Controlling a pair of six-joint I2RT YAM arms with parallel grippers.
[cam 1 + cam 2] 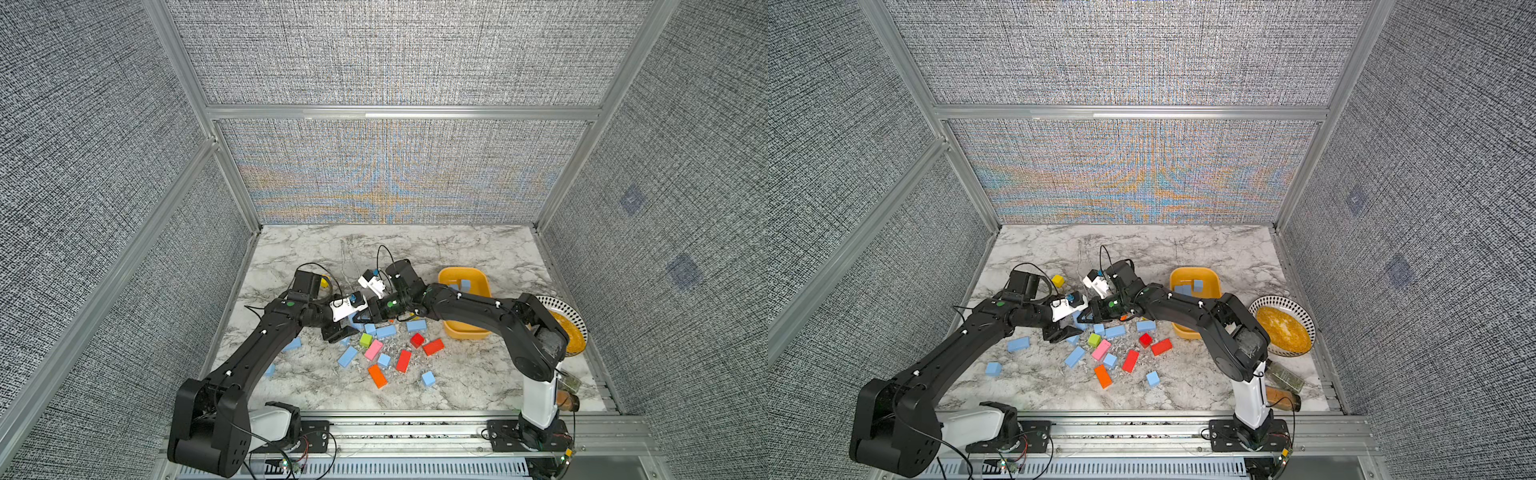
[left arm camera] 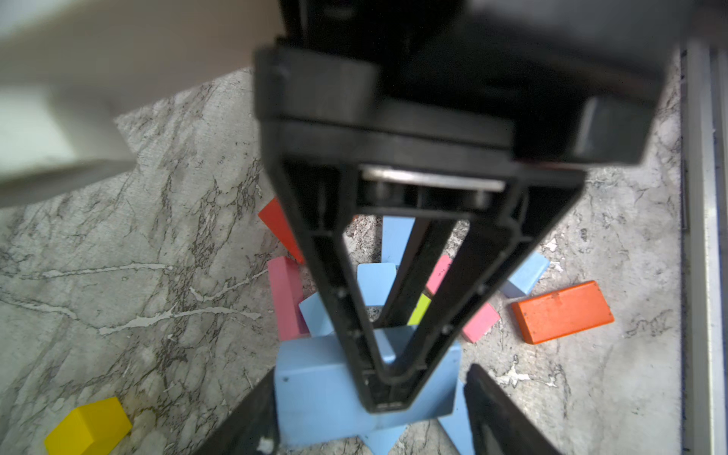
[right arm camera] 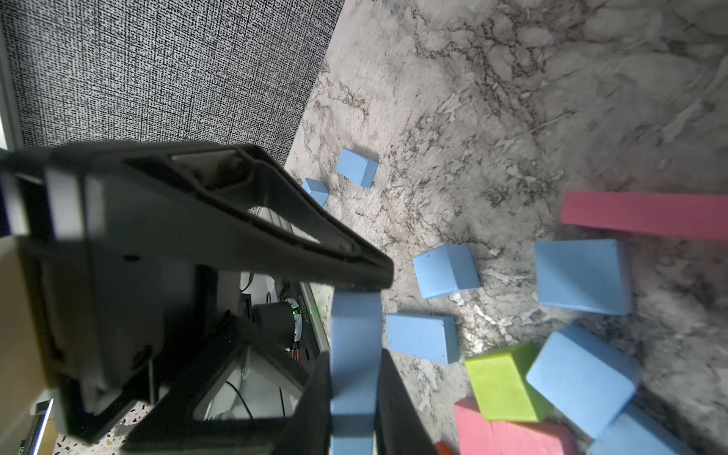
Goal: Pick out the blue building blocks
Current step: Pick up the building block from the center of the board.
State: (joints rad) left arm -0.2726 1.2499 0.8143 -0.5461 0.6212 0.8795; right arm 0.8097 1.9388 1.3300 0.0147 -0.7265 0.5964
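**marble_fan:** What's in the containers, and where's the block you're after?

**me:** The yellow tub (image 1: 1196, 270) is at the back on my right. It has at least two blue blocks (image 1: 1198, 285) in it, but my right arm covers its near end, so I can't count more. Next to it is a plate (image 1: 1281, 299) with a black-and-white rim and a heap of orange-yellow stuff on it. Two bottles (image 1: 1285, 376) lie on their sides by my right arm's base, and what's in them is too small to tell.

The blue brick (image 3: 354, 335) is over the pile, between my two tools. My right gripper (image 3: 354, 398) is clamped tight across its thin sides. My left gripper (image 2: 372, 374) is spread wide with a finger off each end of the same brick, and I can't tell if either one touches it. The loose blues (image 1: 386, 331) are scattered on the marble table (image 1: 415, 249) among red, orange, pink and green blocks.

**marble_fan:** Do the wrist cams add anything?

**me:** Yeah, the grip itself. In both top views my wrist hardware hides nearly all of the brick, while the right wrist view shows it pinched. A top view shows the yellow cube (image 1: 1057, 281) clear behind my left arm, and the left wrist view catches it too. The tub, plate and bottles only show from above. The right wrist view adds the grey wall panel.
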